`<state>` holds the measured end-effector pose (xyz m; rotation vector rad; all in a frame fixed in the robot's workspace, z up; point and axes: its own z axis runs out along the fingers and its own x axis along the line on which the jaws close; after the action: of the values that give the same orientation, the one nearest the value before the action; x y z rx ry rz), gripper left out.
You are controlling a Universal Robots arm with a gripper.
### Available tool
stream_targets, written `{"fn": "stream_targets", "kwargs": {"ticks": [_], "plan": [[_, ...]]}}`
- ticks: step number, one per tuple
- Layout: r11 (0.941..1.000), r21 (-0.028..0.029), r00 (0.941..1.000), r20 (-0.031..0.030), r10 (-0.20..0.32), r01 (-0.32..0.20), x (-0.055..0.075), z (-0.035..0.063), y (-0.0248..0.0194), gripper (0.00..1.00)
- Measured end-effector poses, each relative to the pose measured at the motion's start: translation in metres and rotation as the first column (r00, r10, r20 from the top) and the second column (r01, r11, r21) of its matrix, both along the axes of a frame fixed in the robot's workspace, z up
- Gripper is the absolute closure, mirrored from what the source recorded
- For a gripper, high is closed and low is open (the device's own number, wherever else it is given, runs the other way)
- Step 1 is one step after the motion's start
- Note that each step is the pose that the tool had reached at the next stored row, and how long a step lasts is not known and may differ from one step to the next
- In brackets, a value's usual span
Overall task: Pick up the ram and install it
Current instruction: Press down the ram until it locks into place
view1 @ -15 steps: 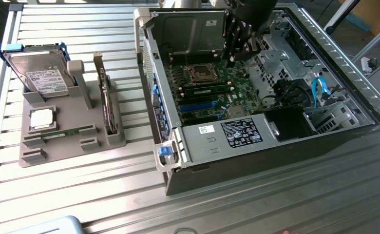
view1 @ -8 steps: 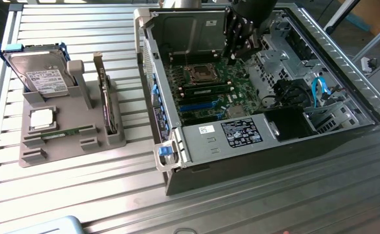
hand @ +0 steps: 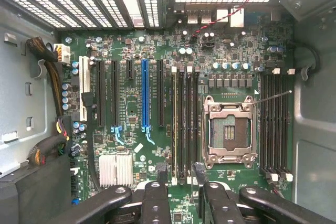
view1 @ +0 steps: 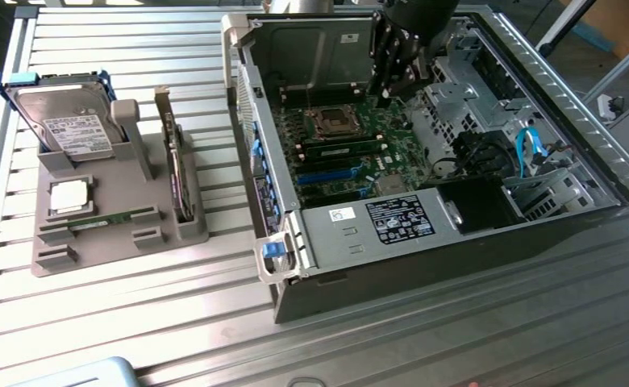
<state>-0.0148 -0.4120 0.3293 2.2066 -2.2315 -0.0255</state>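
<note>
One ram lies flat in the rear ram slot of the gray holder, on the exterior view's left, well apart from the gripper. The other ram stands on edge in a slot on the board, just beside the CPU socket.

The gripper hangs over the board inside the case, near that other ram. It doesn't touch it. Its fingers are part open w/ nothing btw them. In the wrist view I look thru the gap straight down at the ram slots.

The arm comes in from above & points about straight down, so the wrist cam faces the board flat on.

On the holder, a hard drive stands at the back. A card stands on edge on the side nearer the case. A small silver chip lies just behind the ram.

Holder & case both sit on a ribbed metal table.
</note>
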Motion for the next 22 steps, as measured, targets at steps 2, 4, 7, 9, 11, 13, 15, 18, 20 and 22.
{"fn": "stream_targets", "kwargs": {"ticks": [2,4,7,9,11,13,15,18,20,22], "plan": [[1.0000,-0.0001,1.0000,-0.0001,0.000,0.000,0.000,0.0000,0.0000,0.70],[1.0000,0.0000,1.0000,0.0000,0.000,0.000,0.000,0.0000,0.0000,0.83],[1.0000,0.0000,1.0000,0.0000,0.000,0.000,0.000,0.0000,0.0000,0.90],[1.0000,0.0000,1.0000,0.0000,0.000,0.000,0.000,0.0000,0.0000,0.90],[1.0000,0.0000,1.0000,0.0000,0.000,0.000,0.000,0.0000,0.0000,0.90],[1.0000,0.0000,1.0000,0.0000,0.000,0.000,0.000,0.0000,0.0000,0.90],[1.0000,0.0000,1.0000,0.0000,0.000,0.000,0.000,0.0000,0.0000,0.90],[1.0000,-0.0010,1.0000,-0.0001,0.000,0.000,0.001,0.0000,0.0000,0.90],[1.0000,-0.0016,1.0000,0.0000,0.000,0.000,0.004,0.0000,0.0000,0.90],[1.0000,-0.0018,1.0000,-0.0001,0.000,0.000,0.013,0.0000,0.0000,0.90]]}}
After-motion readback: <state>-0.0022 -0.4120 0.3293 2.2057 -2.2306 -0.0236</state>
